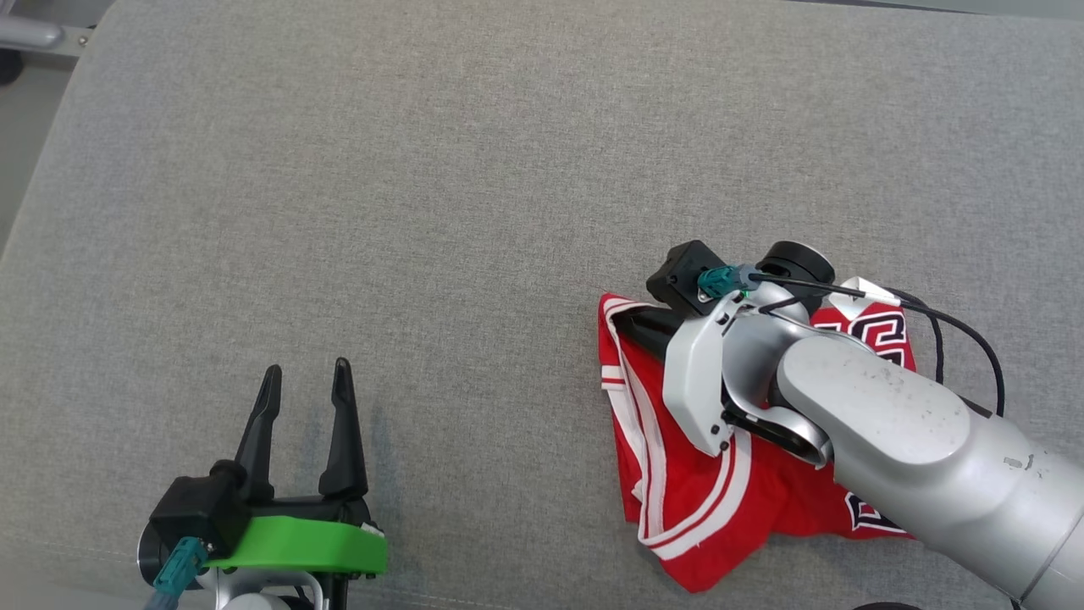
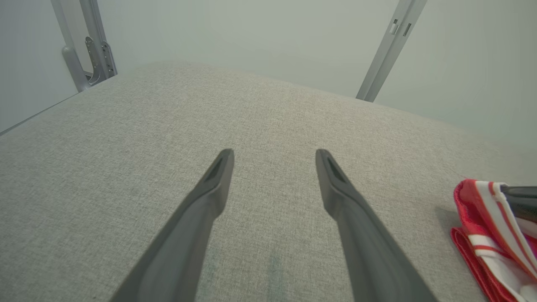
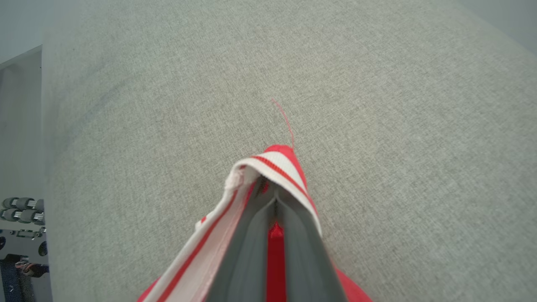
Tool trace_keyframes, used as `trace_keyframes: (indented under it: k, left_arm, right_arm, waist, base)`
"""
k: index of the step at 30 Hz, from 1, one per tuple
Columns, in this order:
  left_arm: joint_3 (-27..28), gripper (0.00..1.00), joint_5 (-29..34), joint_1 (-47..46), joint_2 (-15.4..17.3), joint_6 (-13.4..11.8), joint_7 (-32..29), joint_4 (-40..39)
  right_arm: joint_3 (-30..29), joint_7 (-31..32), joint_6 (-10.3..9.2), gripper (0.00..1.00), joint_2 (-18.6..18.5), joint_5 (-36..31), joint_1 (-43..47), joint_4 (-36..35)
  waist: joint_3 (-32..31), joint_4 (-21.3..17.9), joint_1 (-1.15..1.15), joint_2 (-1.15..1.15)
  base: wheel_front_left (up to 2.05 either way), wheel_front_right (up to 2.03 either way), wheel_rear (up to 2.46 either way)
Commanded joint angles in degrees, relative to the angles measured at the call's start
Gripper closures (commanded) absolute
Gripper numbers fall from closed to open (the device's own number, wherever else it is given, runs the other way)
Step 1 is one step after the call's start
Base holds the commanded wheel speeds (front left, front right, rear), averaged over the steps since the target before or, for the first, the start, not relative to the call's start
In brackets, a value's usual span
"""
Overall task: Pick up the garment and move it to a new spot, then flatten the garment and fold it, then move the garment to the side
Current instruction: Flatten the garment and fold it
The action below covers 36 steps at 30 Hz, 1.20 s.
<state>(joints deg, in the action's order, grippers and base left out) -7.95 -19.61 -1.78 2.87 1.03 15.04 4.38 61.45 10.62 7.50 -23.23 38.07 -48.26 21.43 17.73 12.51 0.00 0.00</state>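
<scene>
The garment (image 1: 720,500) is a red jersey with white stripes and dark letters, bunched in a loose fold at the lower right of the grey fabric surface (image 1: 508,169). My right gripper (image 1: 622,320) is shut on the garment's left striped corner. In the right wrist view the striped edge (image 3: 277,163) wraps over the closed fingertips of the right gripper (image 3: 272,191). My left gripper (image 1: 306,370) stands open at the lower left, apart from the garment, with nothing between its fingers. The left wrist view shows the left gripper (image 2: 273,154) over bare fabric and the garment (image 2: 482,218) at the right edge.
The padded surface's left edge (image 1: 34,195) drops to the floor. Grey metal frame posts (image 2: 388,50) (image 2: 84,54) stand beyond its far edge. A black cable (image 1: 957,326) loops off my right wrist above the garment.
</scene>
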Motion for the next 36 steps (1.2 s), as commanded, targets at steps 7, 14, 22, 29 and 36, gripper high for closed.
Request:
trace_keyframes:
  k: [7, 14, 22, 29, 36]
  left_arm:
    - [0.36, 0.0, 0.3, -0.11, 0.08, -0.05, 0.14, 0.0]
    - [0.92, 0.0, 0.72, 0.35, 0.08, -0.03, 0.14, -0.14]
    - [2.85, 0.0, 1.62, 2.58, 0.08, 0.08, 0.13, -0.56]
    - [3.7, 0.0, 2.42, 3.51, 0.08, 0.46, 0.13, -0.86]
    - [3.91, 0.0, 2.87, 3.63, 0.08, 0.84, 0.13, -0.95]
  right_arm:
    - [3.82, -1.29, -0.03, 1.0, 1.28, 2.05, -0.37, 2.59]
    - [4.89, -5.67, -0.03, 1.0, -0.06, 3.44, 0.87, -0.38]
    - [-3.79, -9.75, -0.03, 1.0, -7.87, 2.19, 10.21, -14.6]
    - [-15.19, -8.14, -0.03, 1.0, -12.25, -3.22, 25.74, -25.48]
    - [-19.77, -4.15, -0.03, 1.0, -10.68, -7.43, 39.83, -32.77]
  waist:
    - [-0.35, -0.56, 0.0, 0.0]
    - [-0.52, -1.78, 0.0, 0.0]
    - [-1.89, -5.05, 0.0, 0.0]
    - [-3.3, -7.75, 0.0, 0.0]
    - [-3.55, -8.82, 0.0, 0.0]
  base:
    - [0.0, 0.0, 0.0]
    - [0.0, 0.0, 0.0]
    - [0.0, 0.0, 0.0]
    - [0.0, 0.0, 0.0]
    - [0.0, 0.0, 0.0]
